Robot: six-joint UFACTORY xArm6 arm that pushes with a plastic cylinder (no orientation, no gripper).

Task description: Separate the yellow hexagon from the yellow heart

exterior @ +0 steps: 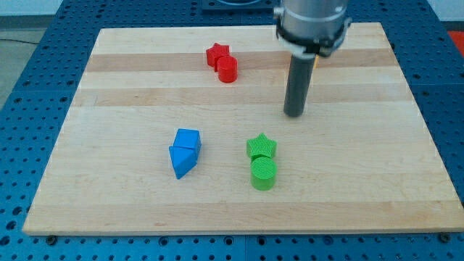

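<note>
My tip (293, 114) rests on the wooden board (130, 210), right of centre, with the dark rod rising to the arm's grey body at the view's top. Neither the yellow hexagon nor the yellow heart shows clearly. Only a small yellowish sliver (317, 63) peeks out at the rod's right edge, near the board's top, and its shape cannot be made out. The rod and arm body hide whatever lies behind them. The tip touches no visible block.
A red star (217, 52) and a red cylinder (227, 69) touch at the top centre. A blue cube (188, 139) and a blue triangle (181, 162) sit together at lower left. A green star (261, 146) and a green cylinder (263, 173) sit below the tip.
</note>
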